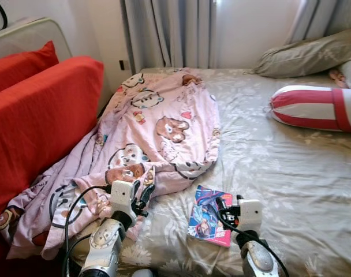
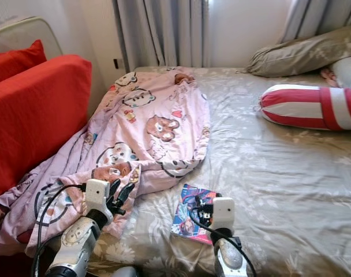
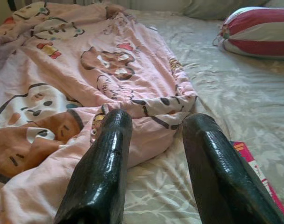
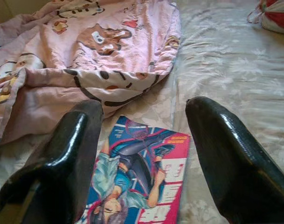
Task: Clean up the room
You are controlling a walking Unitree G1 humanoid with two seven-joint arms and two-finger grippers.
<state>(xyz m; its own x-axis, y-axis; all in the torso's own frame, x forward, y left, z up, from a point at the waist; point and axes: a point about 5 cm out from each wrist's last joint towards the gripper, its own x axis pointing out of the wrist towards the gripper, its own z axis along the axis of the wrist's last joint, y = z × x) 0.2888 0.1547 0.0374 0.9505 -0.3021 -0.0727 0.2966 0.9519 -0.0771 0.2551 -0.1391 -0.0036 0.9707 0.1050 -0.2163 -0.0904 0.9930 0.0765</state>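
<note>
A pink cartoon-print blanket (image 1: 152,133) lies rumpled across the left half of the bed, its lower end trailing toward the red sofa. A colourful comic book (image 1: 209,215) lies flat on the olive sheet just right of the blanket's edge. My left gripper (image 1: 142,199) is open and hovers over the blanket's near fold (image 3: 146,116). My right gripper (image 1: 224,210) is open too, low above the book (image 4: 142,182), its two fingers (image 4: 62,158) straddling the cover.
A red sofa (image 1: 37,115) with a red cushion stands against the bed's left side. A red-and-white striped bolster (image 1: 317,108) and an olive pillow (image 1: 308,55) lie at the far right. Grey curtains (image 1: 167,34) hang behind. The bed sheet (image 1: 291,184) on the right is bare.
</note>
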